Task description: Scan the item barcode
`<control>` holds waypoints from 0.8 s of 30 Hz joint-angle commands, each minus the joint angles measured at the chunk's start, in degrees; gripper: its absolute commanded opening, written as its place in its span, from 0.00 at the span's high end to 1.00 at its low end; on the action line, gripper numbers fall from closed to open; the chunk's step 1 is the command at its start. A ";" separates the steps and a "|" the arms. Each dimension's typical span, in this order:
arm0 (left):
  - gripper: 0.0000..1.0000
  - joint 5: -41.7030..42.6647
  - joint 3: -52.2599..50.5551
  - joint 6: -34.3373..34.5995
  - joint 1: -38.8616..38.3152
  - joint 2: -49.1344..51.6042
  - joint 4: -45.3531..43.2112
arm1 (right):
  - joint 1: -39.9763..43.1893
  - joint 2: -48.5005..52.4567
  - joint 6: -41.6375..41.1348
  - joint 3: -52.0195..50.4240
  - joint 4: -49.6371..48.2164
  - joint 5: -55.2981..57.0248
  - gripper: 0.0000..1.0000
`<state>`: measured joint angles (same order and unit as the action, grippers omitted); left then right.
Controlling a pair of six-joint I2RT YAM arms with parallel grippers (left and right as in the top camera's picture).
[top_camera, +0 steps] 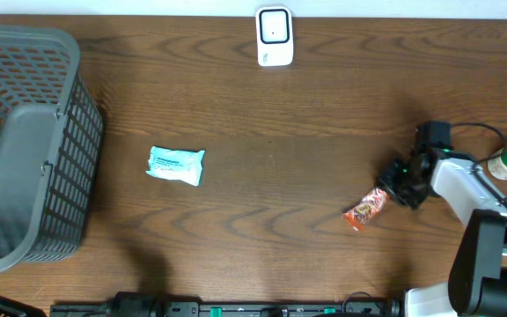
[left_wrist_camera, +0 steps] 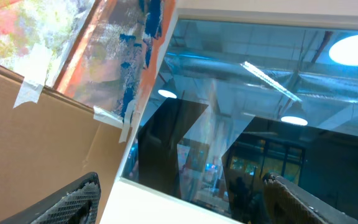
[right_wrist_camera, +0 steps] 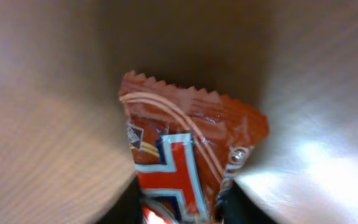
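My right gripper (top_camera: 389, 190) clamps the snack packet's (top_camera: 365, 210) right end; I lift gently, then turn its barcode toward the scanner (top_camera: 274, 36).

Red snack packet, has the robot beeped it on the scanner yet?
Not yet. Done: the right gripper is at the red snack packet. In hand: its fingers pinch the packet's end while it lies on the table. Left: lifting it and showing its barcode to the white scanner at the far edge. The blue packet is untouched.
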<state>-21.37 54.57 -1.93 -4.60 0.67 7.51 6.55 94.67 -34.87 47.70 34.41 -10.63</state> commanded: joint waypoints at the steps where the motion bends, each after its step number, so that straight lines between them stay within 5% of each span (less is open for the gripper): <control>1: 0.16 -0.39 0.13 -0.96 0.20 -0.50 -0.22 | -4.11 2.36 -3.98 -2.03 -3.72 -1.77 0.99; 10: 0.16 -0.39 0.13 -0.98 0.20 -0.48 -0.15 | -15.63 2.27 -3.50 -1.84 -22.73 -13.79 0.99; 19: 0.16 -0.42 0.13 -1.01 0.20 -0.50 -0.15 | -17.38 1.18 19.23 -1.73 -42.25 -49.48 0.98; 21: 0.16 -0.42 0.13 -0.98 0.20 -0.48 -0.15 | -17.25 1.18 26.25 -1.73 -44.24 -56.30 0.82; 23: 0.16 -0.42 0.13 -0.98 0.20 -0.48 -0.13 | -17.25 1.20 31.32 -1.73 -44.41 -58.29 0.52; 24: 0.16 -0.42 0.13 -0.98 0.20 -0.50 -0.15 | -17.25 1.20 32.35 -1.73 -44.41 -58.29 0.48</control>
<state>-21.37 54.57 -1.93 -4.60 0.67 7.53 -10.59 96.73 -14.17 45.98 -9.78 -57.78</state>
